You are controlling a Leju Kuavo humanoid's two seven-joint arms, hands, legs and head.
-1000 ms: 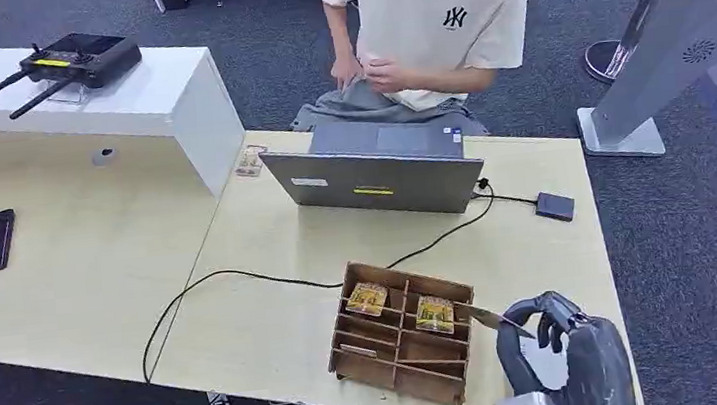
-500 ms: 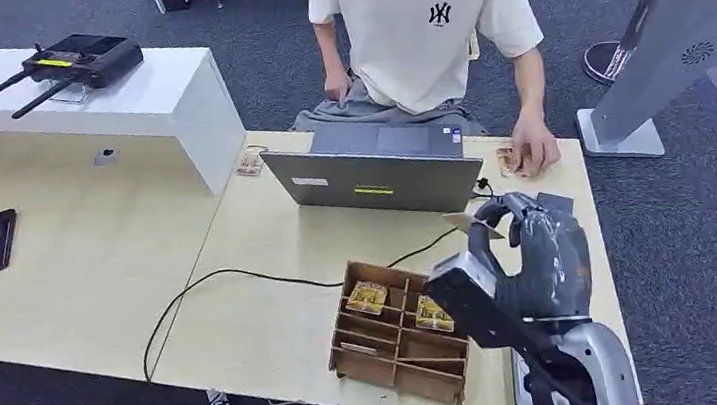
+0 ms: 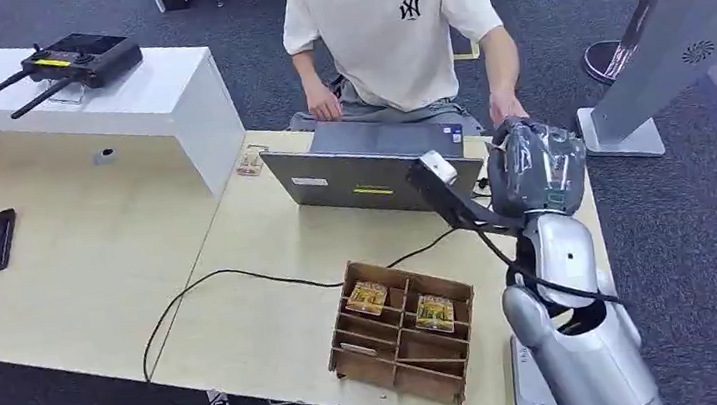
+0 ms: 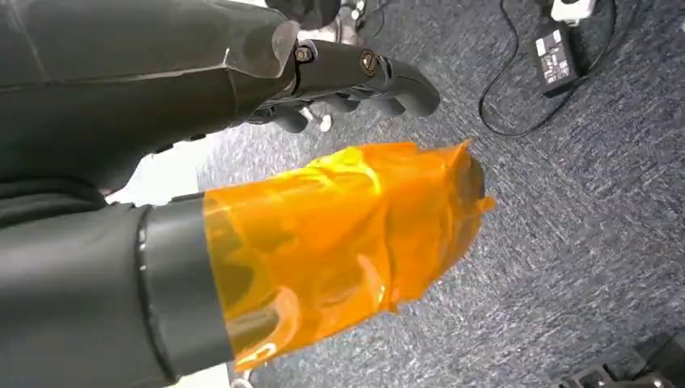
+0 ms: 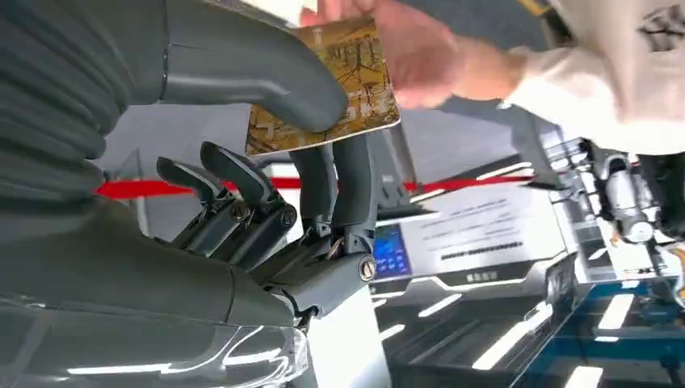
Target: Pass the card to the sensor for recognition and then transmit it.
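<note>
Grey carpet surrounds a pale wooden bench [image 3: 274,302], with a laptop [image 3: 372,176] at its far edge and a partitioned wooden box [image 3: 400,331] near the front edge holding more cards. Your right robot hand [image 3: 531,159] is up over the bench's far right corner, pinching the card [image 5: 323,89] between thumb and fingers, edge outward so it can be taken. A person's hand [image 5: 420,52] meets it there. Your left robot hand [image 4: 355,77] hangs over the carpet, fingers open, holding nothing.
</note>
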